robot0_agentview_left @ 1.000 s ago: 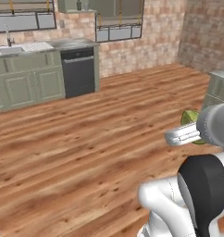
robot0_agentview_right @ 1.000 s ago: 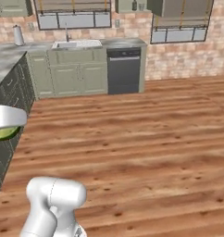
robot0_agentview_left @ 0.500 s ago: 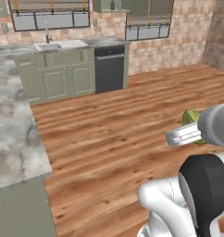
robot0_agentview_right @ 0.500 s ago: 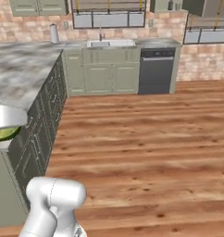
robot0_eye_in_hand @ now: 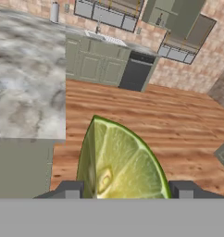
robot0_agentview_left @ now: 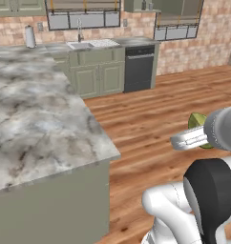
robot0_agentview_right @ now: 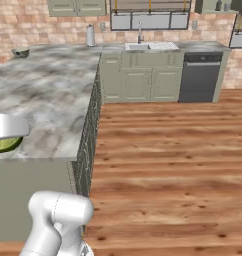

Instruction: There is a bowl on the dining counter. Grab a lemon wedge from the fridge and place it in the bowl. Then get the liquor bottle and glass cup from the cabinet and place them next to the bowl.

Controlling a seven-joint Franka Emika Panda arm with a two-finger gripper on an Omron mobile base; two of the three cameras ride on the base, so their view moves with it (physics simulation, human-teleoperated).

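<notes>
lemon wedge: thin edge up, long way along the tool | tool: clamped on wedge, one tip each side

The base has turned, bringing the marble dining counter close on the left.

Lemon wedge yellow-green flesh, darker green rind; counter grey-white marble with dark veining; cabinets sage green; dishwasher black; floor warm brown wood planks; wall reddish brick; paper towel roll white; gripper dark grey fingertips
</notes>
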